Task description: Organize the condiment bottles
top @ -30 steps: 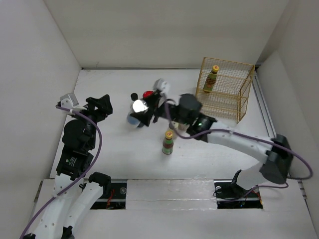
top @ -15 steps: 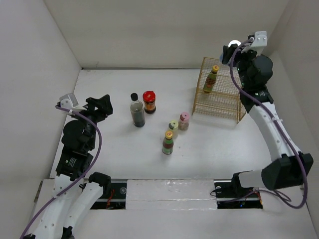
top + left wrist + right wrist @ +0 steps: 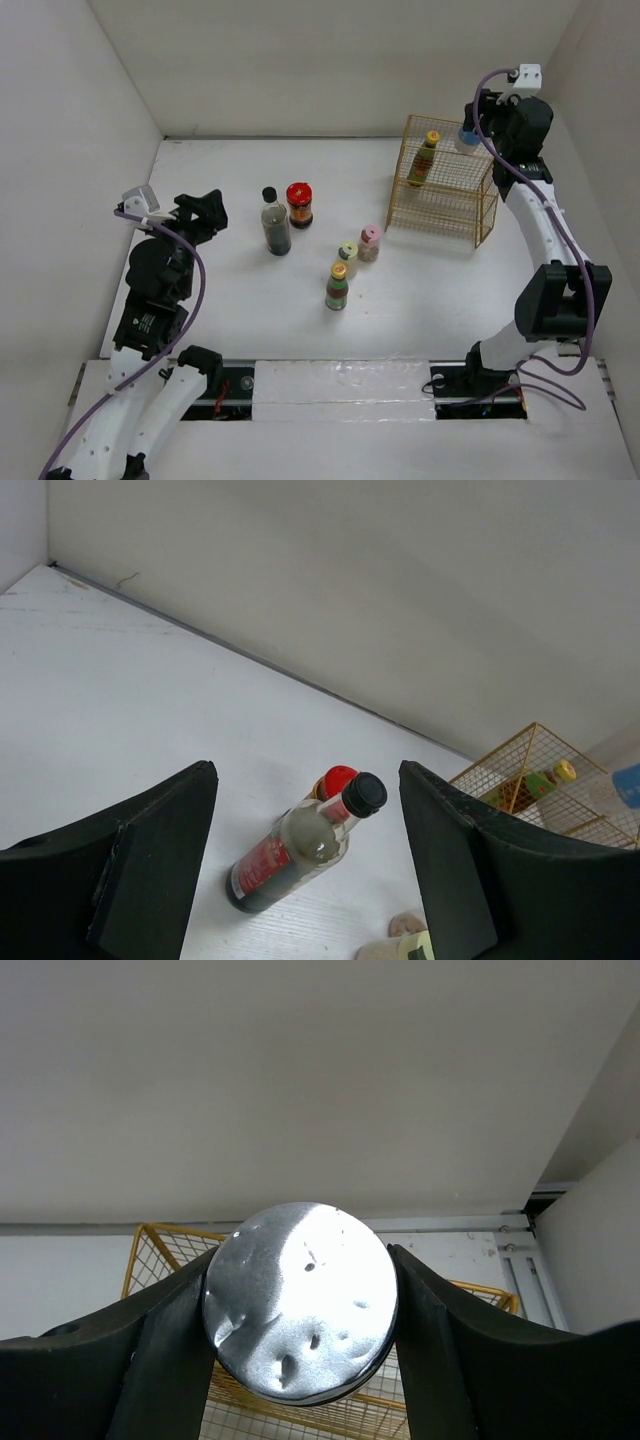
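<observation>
Right hand (image 3: 468,136) is gripping the silver-lidded jar (image 3: 300,1300) by its sides, lid facing the wrist camera, up in the air above the back edge of the basket (image 3: 487,215). Right arm is reaching high and far back, almost stretched out. For the drop I'm suggesting going straight down into a free spot beside the green bottle (image 3: 425,160) already inside (can't tell from these views which tier is open). Keep the jar upright and off the wire rim, and let go only once it's seated. Left hand (image 3: 205,213) is hovering wide and empty over the counter (image 3: 260,310), pointing at the dark bottle (image 3: 276,222) and red-lidded jar (image 3: 299,203).
</observation>
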Controlling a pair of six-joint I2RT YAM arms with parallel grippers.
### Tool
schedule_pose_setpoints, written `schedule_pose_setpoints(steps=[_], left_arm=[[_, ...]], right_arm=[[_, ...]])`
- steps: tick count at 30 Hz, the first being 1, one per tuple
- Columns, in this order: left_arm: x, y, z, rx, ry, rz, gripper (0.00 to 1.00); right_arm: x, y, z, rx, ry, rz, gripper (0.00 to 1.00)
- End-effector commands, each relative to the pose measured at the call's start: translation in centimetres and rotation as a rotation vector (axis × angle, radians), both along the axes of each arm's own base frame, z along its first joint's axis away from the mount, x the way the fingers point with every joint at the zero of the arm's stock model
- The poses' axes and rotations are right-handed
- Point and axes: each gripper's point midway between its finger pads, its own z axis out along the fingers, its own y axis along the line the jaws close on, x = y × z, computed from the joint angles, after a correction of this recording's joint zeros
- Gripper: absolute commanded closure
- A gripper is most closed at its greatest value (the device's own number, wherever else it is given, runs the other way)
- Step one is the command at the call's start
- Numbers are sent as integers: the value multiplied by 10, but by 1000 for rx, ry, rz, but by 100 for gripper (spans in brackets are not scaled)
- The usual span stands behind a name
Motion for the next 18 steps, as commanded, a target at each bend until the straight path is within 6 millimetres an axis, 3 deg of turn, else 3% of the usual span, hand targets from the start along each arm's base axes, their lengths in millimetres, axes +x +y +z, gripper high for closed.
schedule_pose_setpoints(steps=[1, 6, 9, 13, 16, 17, 18], left_arm=[[0, -2, 20, -8, -58, -9, 31], [0, -2, 20, -8, -58, -9, 31], [0, -2, 20, -8, -58, -9, 31], [2, -4, 18, -4, -50, -18, 31], [2, -4, 18, -4, -50, -18, 31], [2, -4, 18, -4, -50, -18, 31], [2, -6, 18, -3, -50, -28, 31]], right_arm=[[0, 7, 67, -6, -195, 40, 62], [19, 7, 40, -2, -142, 49, 62], [23, 17, 24, 9, -123, 68, 62], [31, 20, -22, 34, -45, 63, 62], [33, 22, -40, 59, -23, 63, 61], [34, 21, -56, 61, 8, 62, 60], [34, 25, -56, 70, 8, 62, 60]])
